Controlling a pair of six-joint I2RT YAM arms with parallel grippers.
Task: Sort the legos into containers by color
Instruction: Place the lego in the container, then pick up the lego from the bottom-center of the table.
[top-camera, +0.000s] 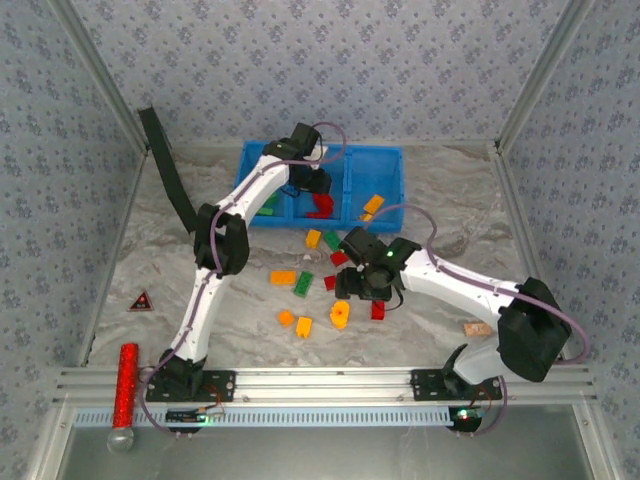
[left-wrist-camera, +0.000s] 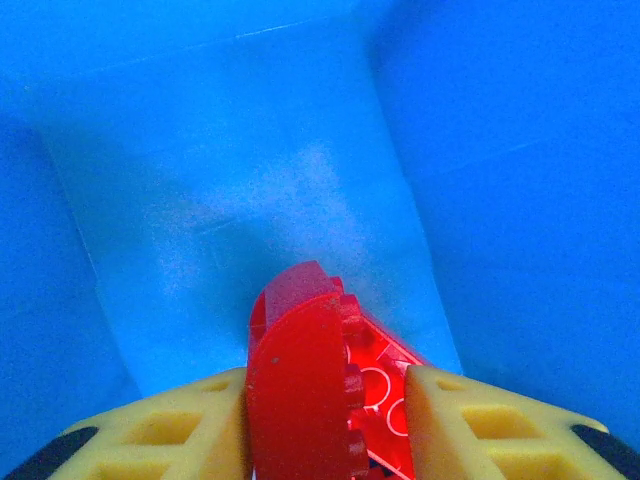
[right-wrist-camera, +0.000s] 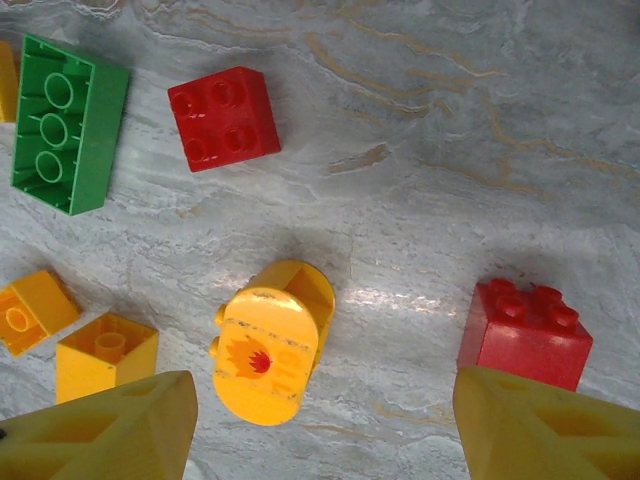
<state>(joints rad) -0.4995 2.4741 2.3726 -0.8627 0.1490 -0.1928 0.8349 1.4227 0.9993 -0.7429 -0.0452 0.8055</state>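
Top cam: fixed, high behind arm bases, looks down and forward, far, covers whole table (top-camera: 450, 205). Left wrist cam: very close, aimed into blue tray (left-wrist-camera: 200, 150) compartment. Right wrist cam: close, facing down on tabletop. Overlap with top: blue tray; round yellow brick (right-wrist-camera: 265, 350), green brick (right-wrist-camera: 68, 125), red brick (right-wrist-camera: 222, 118).
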